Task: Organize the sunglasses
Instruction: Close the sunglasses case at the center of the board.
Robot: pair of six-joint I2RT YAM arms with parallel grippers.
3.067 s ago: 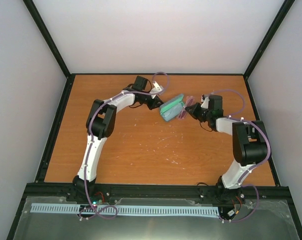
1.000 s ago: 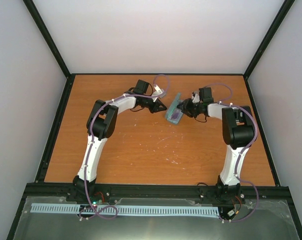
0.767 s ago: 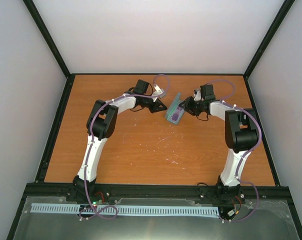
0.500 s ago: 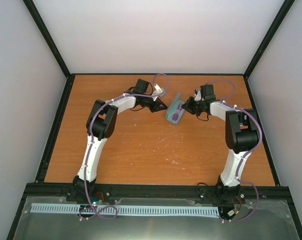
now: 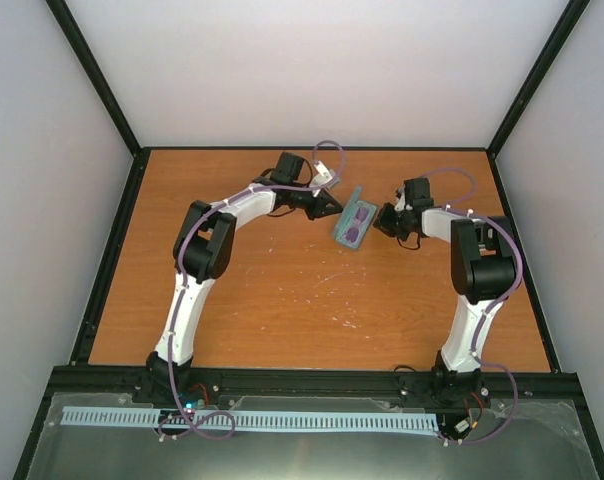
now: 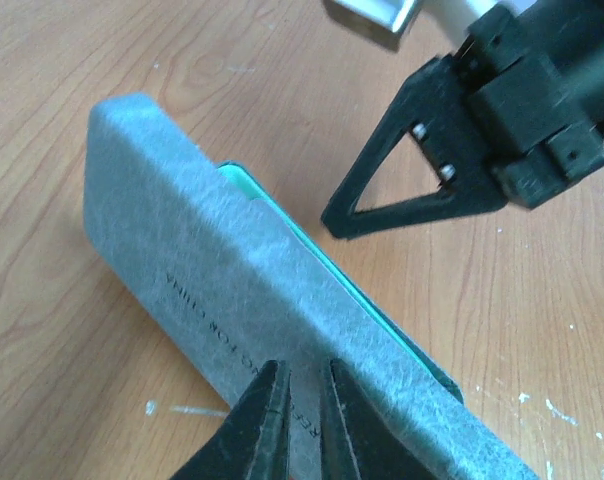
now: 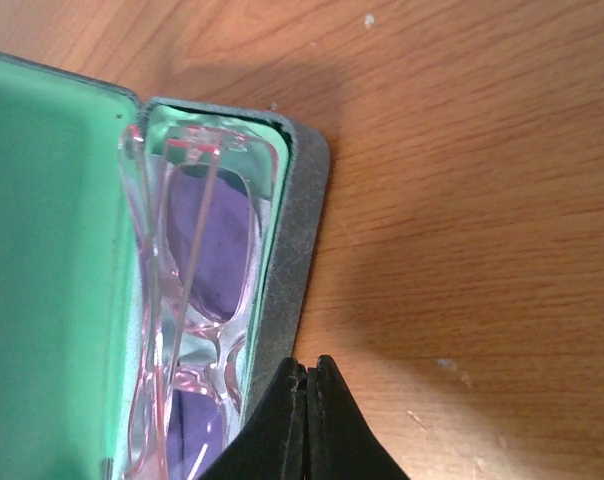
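Right gripper (image 7: 307, 405), fingers pressed together, sits at the case's (image 7: 292, 250) outer edge. Left gripper (image 6: 300, 410), fingers nearly together, hangs over the case's grey lid. The sunglasses (image 7: 197, 330) lie folded inside the case.

One pair of sunglasses (image 7: 187, 330) — pink-framed, purple-lensed — lies in one grey case (image 6: 242, 300) with a green lining. Two arms reach over one wooden table (image 5: 282, 300) — so two grippers, the left gripper (image 6: 300, 420) and the right gripper (image 7: 304, 420).
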